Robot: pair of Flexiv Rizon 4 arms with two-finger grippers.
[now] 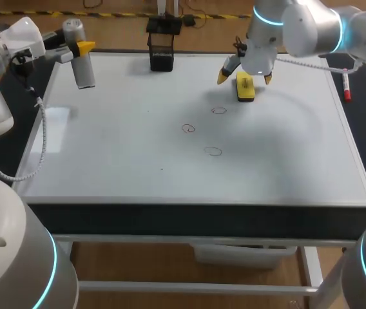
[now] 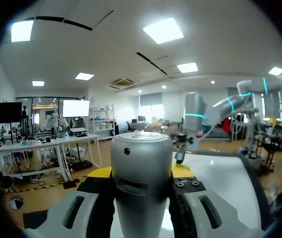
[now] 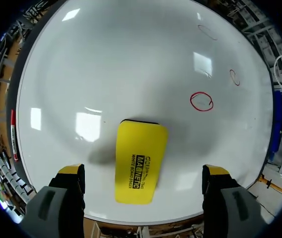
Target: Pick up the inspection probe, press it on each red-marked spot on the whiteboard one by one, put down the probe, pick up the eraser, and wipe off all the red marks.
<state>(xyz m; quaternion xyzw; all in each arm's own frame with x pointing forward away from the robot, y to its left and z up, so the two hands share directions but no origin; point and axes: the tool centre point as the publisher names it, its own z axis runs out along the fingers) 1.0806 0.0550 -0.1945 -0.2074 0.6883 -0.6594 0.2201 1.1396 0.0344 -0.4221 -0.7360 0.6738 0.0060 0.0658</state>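
The left claw (image 2: 142, 173) is clamped on the probe (image 2: 141, 183), a silver cylinder held between its two fingers, with a yellow tip pressed against each side. In the head view that claw (image 1: 80, 50) holds the probe (image 1: 84, 71) above the far left corner of the whiteboard (image 1: 138, 161), clear of the surface.

The right claw (image 3: 143, 171) is spread wide, one finger on each side of the yellow eraser (image 3: 140, 161) and neither touching it. The eraser (image 1: 245, 87) lies flat on the board toward its far right, with the right claw (image 1: 245, 76) straddling it from above.

Three red rings are drawn on the board: one (image 1: 218, 111) near the eraser, one (image 1: 188, 129) further toward the middle, and one (image 1: 213, 151) closest to the near edge. From the right wrist the nearest ring (image 3: 201, 101) sits ahead of the eraser, slightly to one side.

One black holder (image 1: 162, 51) stands at the far edge, between the two claws. One red pen (image 1: 346, 87) lies just off the board's right edge.
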